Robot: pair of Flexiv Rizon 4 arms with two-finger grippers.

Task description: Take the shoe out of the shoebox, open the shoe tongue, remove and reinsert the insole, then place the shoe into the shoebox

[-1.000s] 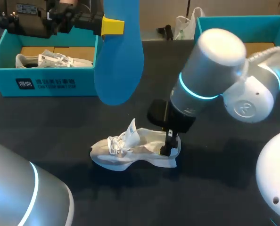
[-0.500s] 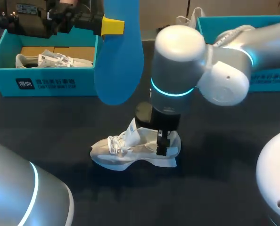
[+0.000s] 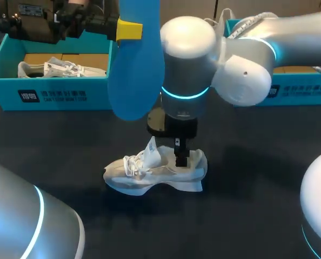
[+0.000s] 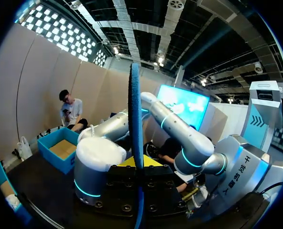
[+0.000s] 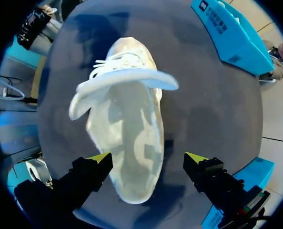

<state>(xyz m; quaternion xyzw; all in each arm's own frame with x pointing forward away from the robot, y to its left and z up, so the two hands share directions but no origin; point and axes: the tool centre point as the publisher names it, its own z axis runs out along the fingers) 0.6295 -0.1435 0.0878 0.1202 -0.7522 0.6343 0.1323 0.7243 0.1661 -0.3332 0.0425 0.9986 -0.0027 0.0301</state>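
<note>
A white shoe lies on the dark table, its tongue pulled up. My right gripper hangs open just above the heel end. In the right wrist view the shoe is seen from above, its heel between the spread yellow tips of my right gripper and the tongue ahead of them. My left gripper is high at the back, shut on the blue insole, which hangs down. In the left wrist view the insole stands edge-on in my left gripper.
A teal shoebox at the back left holds another white shoe. A second teal shoebox stands at the back right, partly behind my right arm. Bare dark tabletop lies in front of and beside the shoe.
My right arm has swung to the left, carrying its open gripper from the heel's right side to over the shoe's opening. The left arm and insole have not moved.
</note>
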